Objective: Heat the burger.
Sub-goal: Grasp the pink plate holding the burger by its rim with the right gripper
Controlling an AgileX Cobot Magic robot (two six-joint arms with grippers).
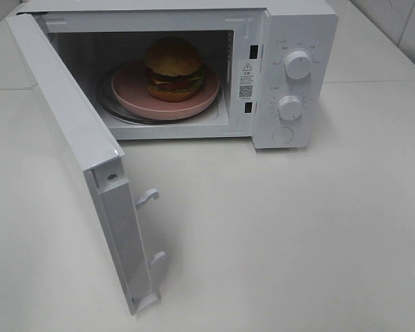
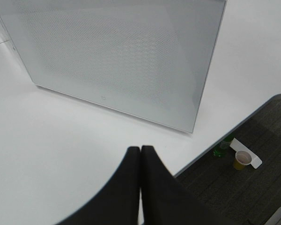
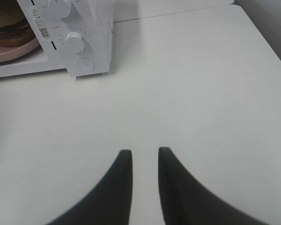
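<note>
Step in hand (judged): loading is looking done; the door is waiting to be swung shut, with a knob turn to follow.
Burger (image 1: 173, 67): sitting centred on the pink plate (image 1: 128, 86) inside the microwave (image 1: 297, 28), well ahead of the right gripper (image 3: 145, 157) and toward the left arm's side of it. From the left gripper (image 2: 140, 154) it is lying beyond the door (image 1: 69, 138).
Left gripper: fingers are pressing together with no gap and nothing between them. It is hanging over the table (image 1: 297, 228), the door's outer face near ahead.
Right gripper: fingers are standing slightly apart, bare table showing through the narrow gap, and it is holding nothing. The control panel is well ahead.
Door: standing wide open, with two latch hooks (image 1: 146, 197) sticking out of its free edge.
Doing it well (judgement): push with the closed left fingertips flat on the outer face, close to the free edge and away from the hinge. Follow the door's arc, not a straight line. Press until the hooks are seating, then release. Keep the right arm back so the door is sweeping freely.
Materials: the door face is a smooth pane over a fine dotted mesh, likely slippery under a point contact. The casing is glossy white, and the upper knob (image 1: 298, 64) and lower knob (image 1: 289, 108) are round. The plate is matte pink with a raised rim. The bun is domed and golden-brown over layered fillings, and the table is flat, pale and matte.
</note>
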